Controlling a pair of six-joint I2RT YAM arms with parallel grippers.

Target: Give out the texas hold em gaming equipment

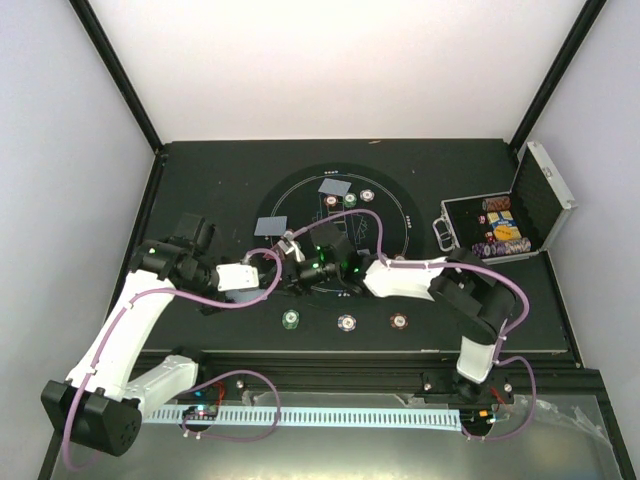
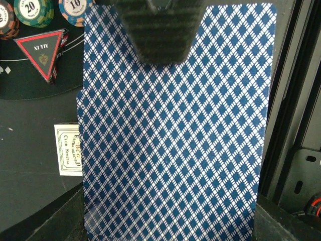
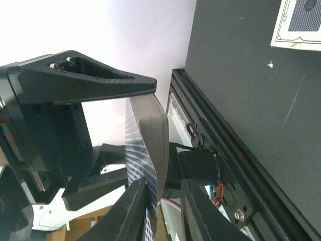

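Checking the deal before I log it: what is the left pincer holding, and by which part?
Blue diamond-backed playing cards, pinched at the two long edges by the left pincer.

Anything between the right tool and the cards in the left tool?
Nothing visible. The fingers of the right tool straddle the edge of the cards pinched in the left tool, with a gap showing on one side.
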